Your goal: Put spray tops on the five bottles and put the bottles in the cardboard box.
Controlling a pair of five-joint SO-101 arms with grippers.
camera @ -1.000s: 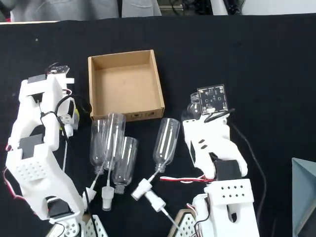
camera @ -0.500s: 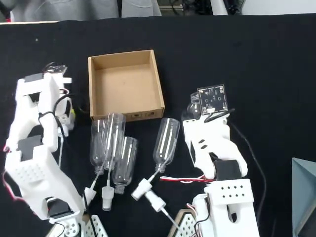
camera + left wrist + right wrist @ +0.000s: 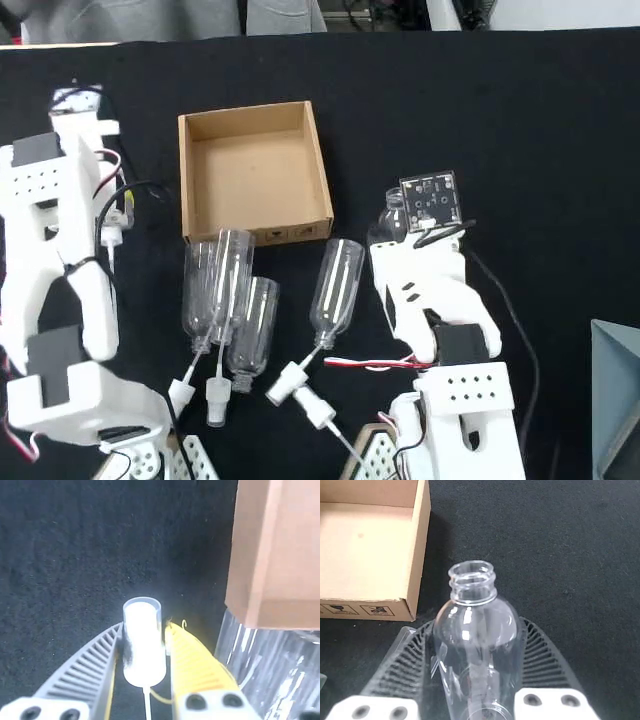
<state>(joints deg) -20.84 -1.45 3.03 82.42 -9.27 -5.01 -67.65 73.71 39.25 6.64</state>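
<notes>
Left arm point(image 3: 55, 230) lifted | left tool point(image 3: 144, 632) grips spray top point(image 3: 143, 612) | right tool point(image 3: 469, 630) grips bottle point(image 3: 472, 605)

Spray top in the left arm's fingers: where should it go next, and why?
Probably across to the bottle held by the right fingers. The left fingers are shut on a spray top, and that bottle's neck is open with no top on it.

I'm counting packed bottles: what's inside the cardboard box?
The box holds nothing: the high view shows only its bare cardboard floor. In the right wrist view its near wall hides the floor's closest strip.
</notes>
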